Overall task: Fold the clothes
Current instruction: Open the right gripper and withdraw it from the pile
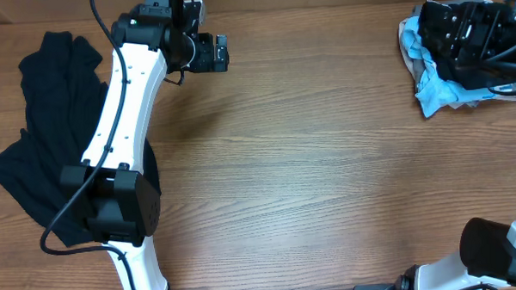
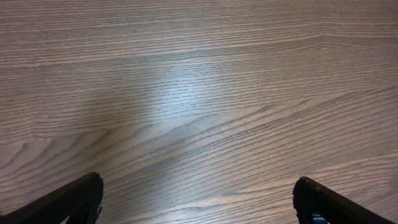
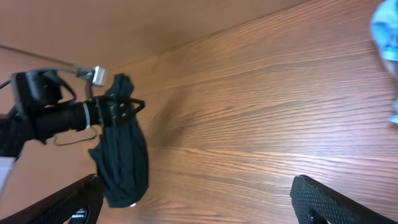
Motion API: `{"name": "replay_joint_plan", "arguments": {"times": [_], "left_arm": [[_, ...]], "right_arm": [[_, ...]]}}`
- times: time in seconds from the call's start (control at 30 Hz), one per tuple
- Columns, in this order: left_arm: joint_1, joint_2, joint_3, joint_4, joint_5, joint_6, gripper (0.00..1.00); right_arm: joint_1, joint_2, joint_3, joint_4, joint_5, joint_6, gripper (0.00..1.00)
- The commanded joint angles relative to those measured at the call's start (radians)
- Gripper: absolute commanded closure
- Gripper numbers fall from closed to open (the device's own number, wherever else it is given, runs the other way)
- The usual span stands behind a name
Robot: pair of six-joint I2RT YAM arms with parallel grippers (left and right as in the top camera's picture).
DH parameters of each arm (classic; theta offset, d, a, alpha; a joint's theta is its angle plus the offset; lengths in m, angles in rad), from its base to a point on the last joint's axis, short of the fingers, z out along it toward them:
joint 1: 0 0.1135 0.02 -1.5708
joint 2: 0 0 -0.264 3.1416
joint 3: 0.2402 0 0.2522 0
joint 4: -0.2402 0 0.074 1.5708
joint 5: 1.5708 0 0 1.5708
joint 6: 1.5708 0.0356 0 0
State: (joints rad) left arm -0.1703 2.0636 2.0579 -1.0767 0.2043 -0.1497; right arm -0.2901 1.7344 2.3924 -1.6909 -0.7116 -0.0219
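Observation:
The clothes (image 1: 51, 126) are a limp black heap at the table's left edge, partly under my left arm's white links. In the right wrist view the clothes (image 3: 124, 162) show far off behind my left arm. My left gripper (image 1: 219, 53) hovers near the table's back edge, to the right of the heap and apart from it. In its wrist view the left gripper (image 2: 199, 199) is open over bare wood with nothing between the fingers. My right gripper (image 1: 443, 31) is at the back right corner. Seen from its wrist, the right gripper (image 3: 196, 199) is open and empty.
A crumpled pile of light-blue and white cloth (image 1: 432, 87) lies at the back right, under my right gripper; its edge (image 3: 385, 25) shows in the right wrist view. My left arm (image 1: 123, 107) runs from the front left up to the back. The wooden table (image 1: 311, 178) fills the middle.

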Motion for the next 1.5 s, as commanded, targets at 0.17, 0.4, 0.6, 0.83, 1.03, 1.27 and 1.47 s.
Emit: {"name": "replay_joint_plan", "arguments": {"times": [0.17,0.4,0.6,0.83,1.03,1.27,1.47], "left_arm": [[-0.005,-0.023,0.018,0.003,-0.005,0.015,0.0],[-0.005,-0.023,0.018,0.003,-0.005,0.015,0.0],[-0.005,-0.023,0.018,0.003,-0.005,0.015,0.0],[-0.005,-0.023,0.018,0.003,-0.005,0.015,0.0],[-0.005,-0.023,0.018,0.003,-0.005,0.015,0.0],[-0.005,-0.023,0.018,0.003,-0.005,0.015,0.0],[-0.005,-0.023,0.018,0.003,-0.005,0.015,0.0]], "right_arm": [[0.008,-0.016,0.002,-0.002,0.007,0.0,0.0],[0.016,-0.018,0.002,0.041,0.198,-0.008,0.0],[0.097,-0.063,0.002,0.16,0.375,-0.008,0.0],[0.246,-0.212,-0.191,0.463,0.525,-0.008,0.0],[0.285,-0.44,-0.643,0.823,0.55,-0.007,0.0],[0.284,-0.756,-1.205,1.165,0.551,-0.007,0.0],[0.285,-1.071,-1.663,1.452,0.55,-0.007,0.0]]}}
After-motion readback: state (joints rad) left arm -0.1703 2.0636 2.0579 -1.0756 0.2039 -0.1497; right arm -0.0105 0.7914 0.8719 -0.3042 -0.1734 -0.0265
